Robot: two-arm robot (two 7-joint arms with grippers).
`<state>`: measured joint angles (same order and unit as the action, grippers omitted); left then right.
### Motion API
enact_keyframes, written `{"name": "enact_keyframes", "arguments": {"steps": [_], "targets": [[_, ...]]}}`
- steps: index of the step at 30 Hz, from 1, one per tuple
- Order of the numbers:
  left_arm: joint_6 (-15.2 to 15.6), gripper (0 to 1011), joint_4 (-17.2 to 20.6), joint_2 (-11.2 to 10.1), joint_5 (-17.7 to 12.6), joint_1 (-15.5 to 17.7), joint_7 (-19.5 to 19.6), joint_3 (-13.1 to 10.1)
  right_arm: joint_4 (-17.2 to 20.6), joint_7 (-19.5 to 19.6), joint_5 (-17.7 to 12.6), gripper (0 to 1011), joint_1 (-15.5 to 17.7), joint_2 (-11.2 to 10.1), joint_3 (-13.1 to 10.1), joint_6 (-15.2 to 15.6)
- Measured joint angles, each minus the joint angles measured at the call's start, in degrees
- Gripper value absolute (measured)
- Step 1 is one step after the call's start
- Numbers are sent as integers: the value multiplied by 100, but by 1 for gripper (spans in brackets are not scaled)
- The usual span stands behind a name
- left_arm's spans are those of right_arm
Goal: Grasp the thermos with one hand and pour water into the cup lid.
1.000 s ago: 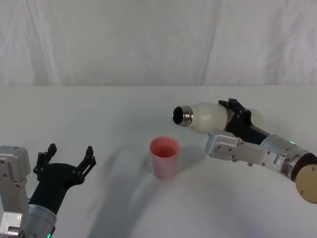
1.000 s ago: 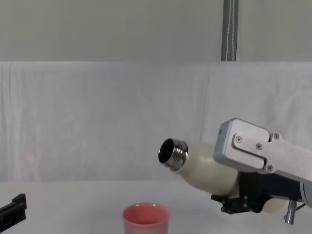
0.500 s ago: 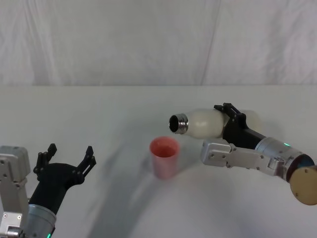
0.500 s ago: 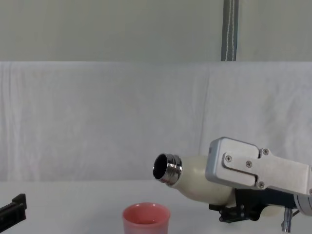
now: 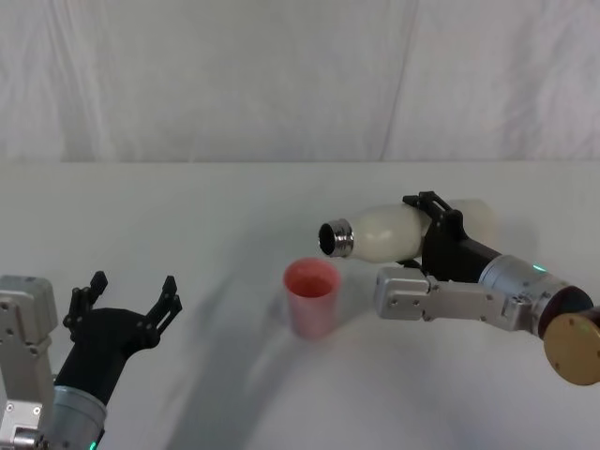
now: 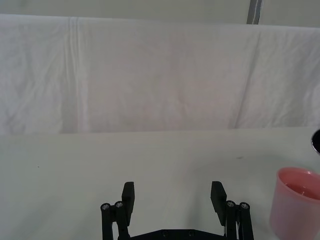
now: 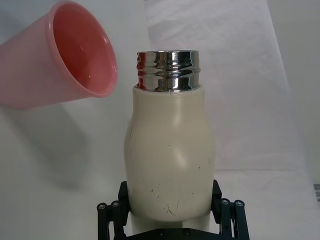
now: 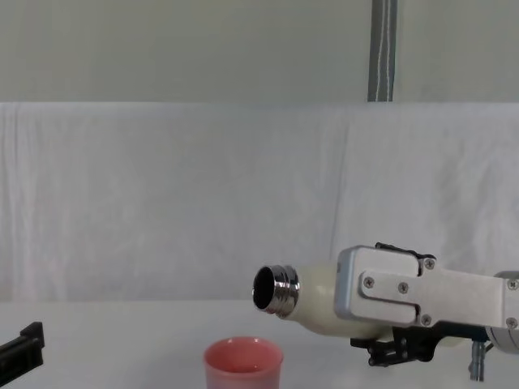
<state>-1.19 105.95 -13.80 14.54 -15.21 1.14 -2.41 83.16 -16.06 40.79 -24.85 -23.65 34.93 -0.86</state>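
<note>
The cream-white thermos (image 5: 389, 232) lies nearly level in the air, its steel neck (image 5: 336, 239) pointing left, just above and right of the pink cup lid (image 5: 311, 295). My right gripper (image 5: 433, 230) is shut on the thermos body. In the right wrist view its black fingers (image 7: 122, 195) clamp both sides of the thermos (image 7: 170, 150), with the cup lid (image 7: 65, 65) just beyond the neck. The chest view has the thermos mouth (image 8: 272, 290) above the cup lid (image 8: 242, 363). No stream is visible. My left gripper (image 5: 131, 286) is parked open at the near left.
A white cloth hangs as a backdrop behind the table. In the left wrist view the open left gripper (image 6: 173, 192) faces bare cloth, with the cup lid (image 6: 295, 205) off to one side. A metal pole (image 8: 383, 49) stands behind the backdrop.
My right gripper has tipped the thermos further, from neck slightly up to nearly level, and brought its mouth lower and closer to the cup lid. The left arm has stayed still.
</note>
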Motion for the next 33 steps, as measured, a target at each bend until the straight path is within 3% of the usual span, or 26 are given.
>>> {"name": "enact_keyframes", "arguments": {"steps": [33], "targets": [[0,1001,0,0,0,0,0,0,-27,68,562,951,-254,-44,271,19]]}}
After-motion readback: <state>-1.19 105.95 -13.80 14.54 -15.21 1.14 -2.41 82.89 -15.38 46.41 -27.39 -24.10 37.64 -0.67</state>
